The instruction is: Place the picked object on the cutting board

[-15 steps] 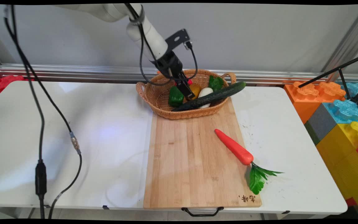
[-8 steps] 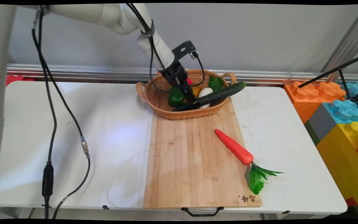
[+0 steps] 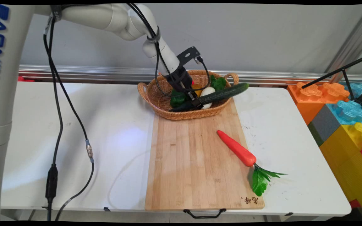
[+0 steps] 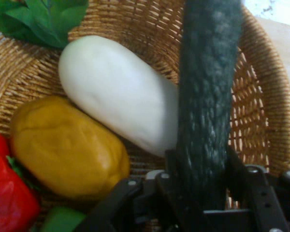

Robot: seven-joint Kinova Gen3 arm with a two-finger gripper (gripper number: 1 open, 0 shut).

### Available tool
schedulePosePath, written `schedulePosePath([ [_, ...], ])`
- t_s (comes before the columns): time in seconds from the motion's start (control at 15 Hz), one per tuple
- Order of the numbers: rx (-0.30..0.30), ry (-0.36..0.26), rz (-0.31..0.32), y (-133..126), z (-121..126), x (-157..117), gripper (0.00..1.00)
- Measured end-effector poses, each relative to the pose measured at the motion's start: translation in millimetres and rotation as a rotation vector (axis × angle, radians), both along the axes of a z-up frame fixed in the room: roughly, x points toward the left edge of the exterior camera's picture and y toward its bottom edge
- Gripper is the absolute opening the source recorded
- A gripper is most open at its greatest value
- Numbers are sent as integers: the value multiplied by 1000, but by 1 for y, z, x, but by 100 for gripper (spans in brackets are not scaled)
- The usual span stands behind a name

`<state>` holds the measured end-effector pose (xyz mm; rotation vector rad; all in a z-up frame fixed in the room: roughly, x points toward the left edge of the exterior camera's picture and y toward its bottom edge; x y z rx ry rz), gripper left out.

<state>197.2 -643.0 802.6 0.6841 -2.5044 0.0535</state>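
At the table's (image 3: 74, 131) near edge lies a wooden cutting board (image 3: 196, 157) with a black handle (image 3: 204, 214) hanging over the edge. Burnt into its near right corner are two small characters (image 3: 250, 200), too small to read. On the board's right side lies an orange toy carrot (image 3: 236, 148), its green leaves (image 3: 261, 179) spilling off onto the table.

Farther back, a wicker basket (image 3: 156, 97) stands on the far end of the board, partly over its left side. In it lie a green pepper (image 3: 177, 99), a yellow-brown potato-like piece (image 4: 67, 145), a white oblong vegetable (image 4: 116, 92), a red piece (image 4: 7, 193) and a leafy green (image 3: 218, 83). A long dark cucumber (image 3: 222, 94) lies across the basket, its right end jutting past the right rim.

The hand (image 3: 196, 103) reaches down into the basket and is clamped on the cucumber near its left end; the hand view shows the cucumber (image 4: 205, 96) gripped between the two fingers (image 4: 174, 193), beside the white vegetable.

To the far right, off the table, stand big orange, blue and yellow toy blocks (image 3: 341, 106).
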Motion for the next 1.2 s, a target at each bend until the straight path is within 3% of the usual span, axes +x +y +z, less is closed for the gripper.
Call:
schedulePosePath([
  [0.33, 13, 35, -5, 7, 25, 11, 0],
  [0.67, 24, 104, -39, 32, 78, 33, 0],
  [1.0, 52, 141, -108, 89, 124, 41, 0],
  [1.2, 66, 129, -143, 128, 136, 37, 0],
])
